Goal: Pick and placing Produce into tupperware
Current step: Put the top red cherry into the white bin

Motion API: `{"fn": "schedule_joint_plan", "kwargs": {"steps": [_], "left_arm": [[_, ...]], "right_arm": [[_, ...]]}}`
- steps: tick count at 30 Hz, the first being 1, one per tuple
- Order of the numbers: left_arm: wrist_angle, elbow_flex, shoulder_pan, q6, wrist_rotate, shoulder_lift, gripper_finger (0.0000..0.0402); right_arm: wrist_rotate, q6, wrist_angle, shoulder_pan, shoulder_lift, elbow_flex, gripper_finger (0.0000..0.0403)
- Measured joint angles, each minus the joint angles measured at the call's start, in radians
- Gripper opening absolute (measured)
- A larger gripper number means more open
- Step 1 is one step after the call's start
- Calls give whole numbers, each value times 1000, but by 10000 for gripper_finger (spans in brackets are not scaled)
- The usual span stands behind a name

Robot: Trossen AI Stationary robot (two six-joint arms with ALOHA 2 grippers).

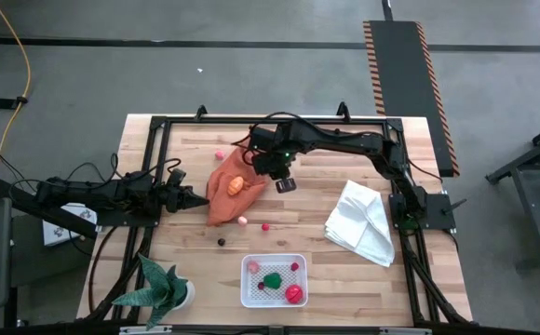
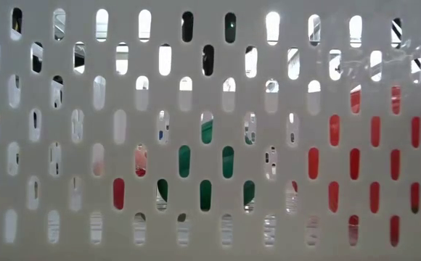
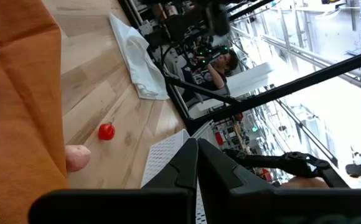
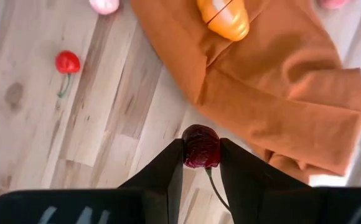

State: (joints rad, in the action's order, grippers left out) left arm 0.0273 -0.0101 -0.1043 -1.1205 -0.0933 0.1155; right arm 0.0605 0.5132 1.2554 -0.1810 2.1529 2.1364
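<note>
Right end effector (image 4: 201, 163) pinching a dark red cherry (image 4: 200, 146) above the orange cloth (image 4: 280, 81); left end effector (image 1: 195, 200) pressed together beside that cloth; tupperware (image 1: 249, 295) at the surface's near edge

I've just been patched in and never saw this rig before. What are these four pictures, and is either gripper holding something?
Two dark robot arms work at a wooden table. The overhead picture shows all of it: an orange cloth, a white cloth, scattered toy produce, and a white tupperware already holding a few pieces. The table-level camera sees only that container's slotted wall. Each wrist camera looks past its own fingers. The right gripper is shut on a dark red cherry beside the orange cloth. The left gripper is shut, empty.
</note>
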Motion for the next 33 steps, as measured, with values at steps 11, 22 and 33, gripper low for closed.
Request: {"fn": "schedule_joint_plan", "kwargs": {"steps": [11, 22, 33], "left_arm": [[0, 0, 0, 0, 0, 0, 1], [0, 0, 0, 0, 0, 0, 1], [0, 0, 0, 0, 0, 0, 1]], "right_arm": [[0, -24, 119, 0, 0, 155, 87], [-22, -71, 167, -4, -42, 208, 87], [-34, -95, 219, -23, -96, 206, 87]]}}
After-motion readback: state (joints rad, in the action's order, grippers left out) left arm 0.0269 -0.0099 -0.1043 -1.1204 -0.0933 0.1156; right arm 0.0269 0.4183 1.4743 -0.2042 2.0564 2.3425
